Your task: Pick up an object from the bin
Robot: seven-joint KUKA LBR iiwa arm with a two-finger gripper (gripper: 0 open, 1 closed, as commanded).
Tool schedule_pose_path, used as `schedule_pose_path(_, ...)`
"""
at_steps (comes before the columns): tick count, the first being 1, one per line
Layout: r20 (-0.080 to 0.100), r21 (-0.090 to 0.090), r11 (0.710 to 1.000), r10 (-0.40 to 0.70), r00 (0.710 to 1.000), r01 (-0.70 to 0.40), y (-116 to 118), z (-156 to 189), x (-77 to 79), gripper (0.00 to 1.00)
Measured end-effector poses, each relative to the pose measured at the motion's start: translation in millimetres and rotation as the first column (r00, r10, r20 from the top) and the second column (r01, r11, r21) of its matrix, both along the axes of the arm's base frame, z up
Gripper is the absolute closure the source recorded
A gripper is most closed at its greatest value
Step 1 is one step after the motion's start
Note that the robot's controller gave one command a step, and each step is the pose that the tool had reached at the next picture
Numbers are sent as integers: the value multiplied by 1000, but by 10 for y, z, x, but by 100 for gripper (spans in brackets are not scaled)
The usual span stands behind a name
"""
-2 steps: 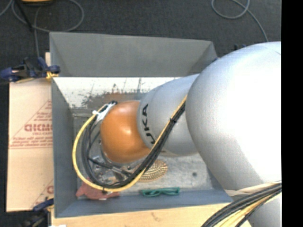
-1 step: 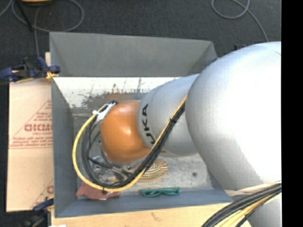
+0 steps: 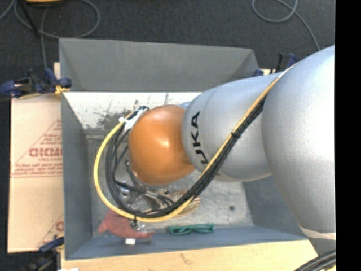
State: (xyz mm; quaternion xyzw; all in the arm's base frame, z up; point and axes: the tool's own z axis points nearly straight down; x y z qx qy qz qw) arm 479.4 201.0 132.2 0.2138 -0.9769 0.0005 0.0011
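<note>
at the left, the grey metal bin (image 3: 76, 168), sloped walls round a pale, speckled floor. low in its front-left corner, a reddish-pink soft lump of crumpled material (image 3: 115, 226), lying on the floor close to the front wall. just beside the lump's right end, a small white scrap (image 3: 130, 241), too small to tell more.

rising over that corner, a loop of yellow and black cables (image 3: 100, 168), part of the robot, sweeping from the back of the bin down and round towards the front. inside the loop, the glossy orange dome cover (image 3: 159, 145) on the wrist, hanging over the middle of the bin. under the dome's lower edge, the dark metal hardware of the two-finger gripper (image 3: 137, 201), down near the floor, just above and right of the reddish-pink lump in this view. touching the lump or apart from it: impossible to tell. spread or closed: likewise impossible to tell, the tip masked by dome and cables.

further right, a tan bristly brush-like piece (image 3: 190, 205) poking out from beneath the cable loop, near the gripper. in front of that, a green plastic pair of toy glasses (image 3: 192, 228), flat on the floor by the front wall, apart from the lump. right again, a small dark speck (image 3: 231, 209) on bare floor. at the right, the thick silver arm (image 3: 254, 134) with black lettering, reaching in over the right wall.
</note>
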Motion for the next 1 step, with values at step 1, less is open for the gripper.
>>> schedule_pose_path(1, 1, 1, 1000, -8, 1000, 8, 39, 751, 105, 100)
